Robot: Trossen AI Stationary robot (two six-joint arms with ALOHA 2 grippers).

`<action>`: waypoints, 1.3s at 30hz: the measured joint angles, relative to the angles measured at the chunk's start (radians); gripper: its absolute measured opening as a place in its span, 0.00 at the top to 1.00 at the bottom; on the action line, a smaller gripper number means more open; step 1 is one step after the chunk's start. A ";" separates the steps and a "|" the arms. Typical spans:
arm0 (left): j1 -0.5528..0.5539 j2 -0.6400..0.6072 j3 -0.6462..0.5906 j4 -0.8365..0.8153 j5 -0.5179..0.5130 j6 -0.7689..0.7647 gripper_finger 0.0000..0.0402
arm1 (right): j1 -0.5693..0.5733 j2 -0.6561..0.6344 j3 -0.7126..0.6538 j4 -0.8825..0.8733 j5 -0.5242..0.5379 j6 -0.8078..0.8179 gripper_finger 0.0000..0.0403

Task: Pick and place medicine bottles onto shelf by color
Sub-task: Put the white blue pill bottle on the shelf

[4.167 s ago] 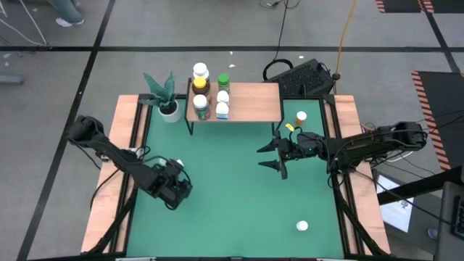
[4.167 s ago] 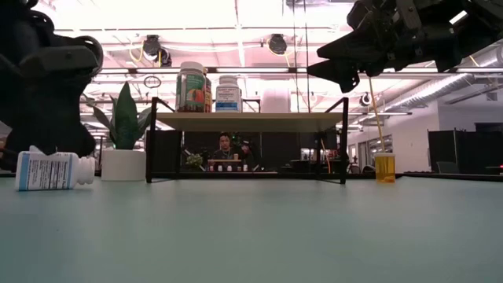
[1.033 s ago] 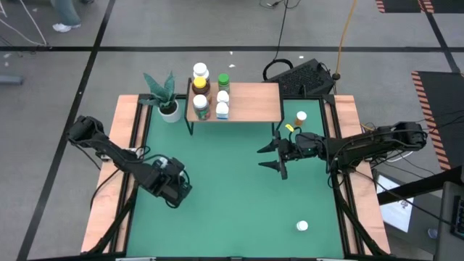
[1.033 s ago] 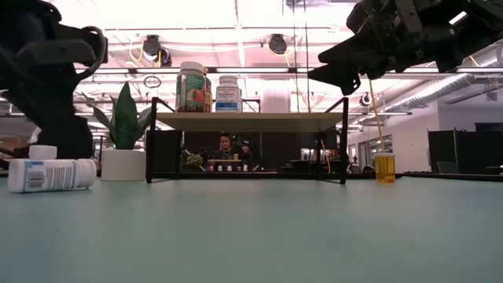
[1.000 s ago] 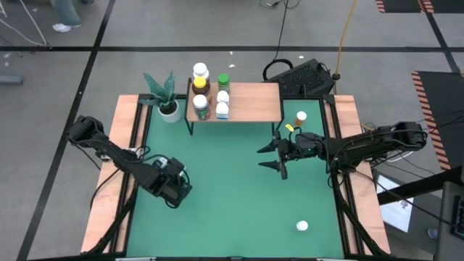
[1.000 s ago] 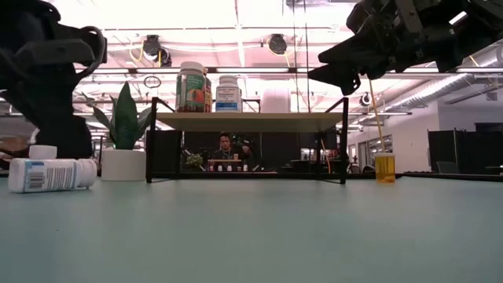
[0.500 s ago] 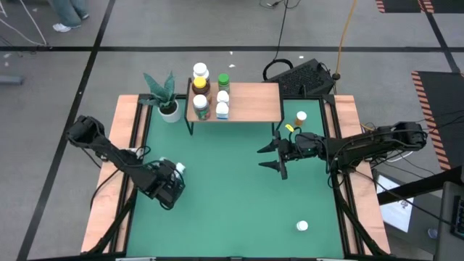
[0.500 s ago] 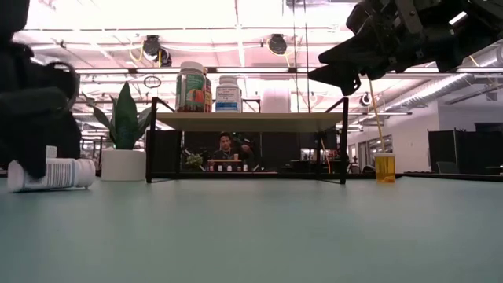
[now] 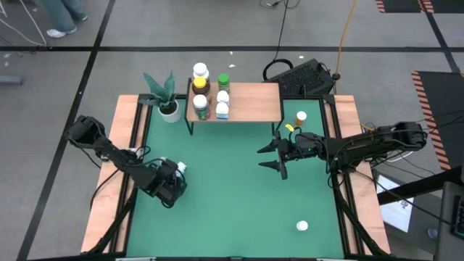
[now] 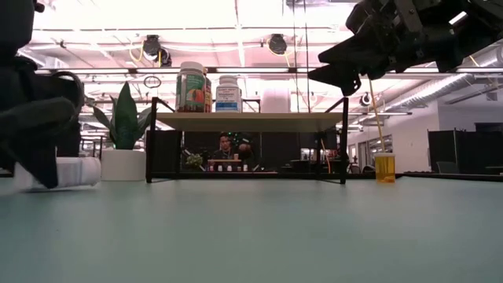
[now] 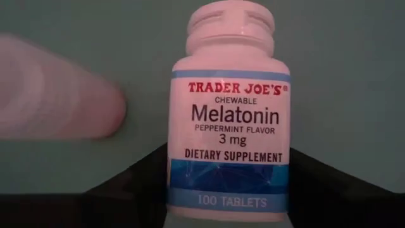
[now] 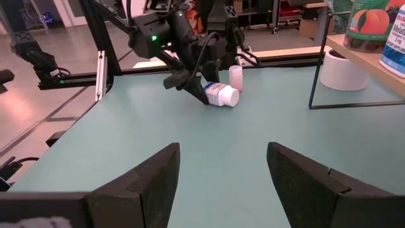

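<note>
A white-and-blue medicine bottle [image 11: 229,126] lies on its side on the green table at the left, and my left gripper [image 9: 170,185] stands over it, shut on it. In the high view the gripper hides this bottle except for its cap. Beside it a pale pink bottle [image 12: 235,77] stands upright. The wooden shelf [image 9: 254,101] at the far edge bears several bottles at its left end [image 9: 210,94]. My right gripper [image 9: 272,156] hangs open above the table's middle right, nothing between its fingers. An orange bottle [image 9: 300,117] stands right of the shelf. My left gripper pinches the lying bottle's body between its two fingers, at the blue band near its base [image 11: 228,183]. The fingers [image 11: 136,187] slant down from above and lie across the bottle. The bottle rests on its side on the table, cap pointing away from the wrist.
A white pot with a green plant [image 9: 169,109] stands left of the shelf. A white-capped bottle [image 9: 301,226] stands near the front right corner. The green table top between the two arms [image 9: 225,188] is bare. A person sits far behind the shelf [image 10: 226,145].
My left gripper has come down from above the lying white-and-blue bottle and now stands around its body at table height. The bottle stays on its side on the table. My right gripper has kept still.
</note>
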State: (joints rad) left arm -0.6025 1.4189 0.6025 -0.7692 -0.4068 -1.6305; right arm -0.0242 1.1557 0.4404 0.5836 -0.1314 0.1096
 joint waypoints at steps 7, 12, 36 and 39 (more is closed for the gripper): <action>0.000 0.000 0.000 0.188 -0.179 0.104 0.45 | 0.005 0.000 0.000 0.060 0.000 0.107 0.43; 0.001 0.018 0.000 0.510 -0.374 0.424 0.44 | 0.070 0.053 0.000 0.186 -0.004 0.188 0.41; 0.103 0.523 0.401 0.940 -0.841 1.340 0.43 | 0.258 0.521 0.186 0.559 0.395 0.232 0.21; 0.119 0.529 0.415 0.922 -0.848 1.331 0.43 | 0.267 0.529 0.201 0.530 0.486 0.281 0.21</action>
State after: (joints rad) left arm -0.4836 1.9475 1.0172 0.1531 -1.2544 -0.2996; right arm 0.2432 1.6844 0.6418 1.1141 0.3542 0.3909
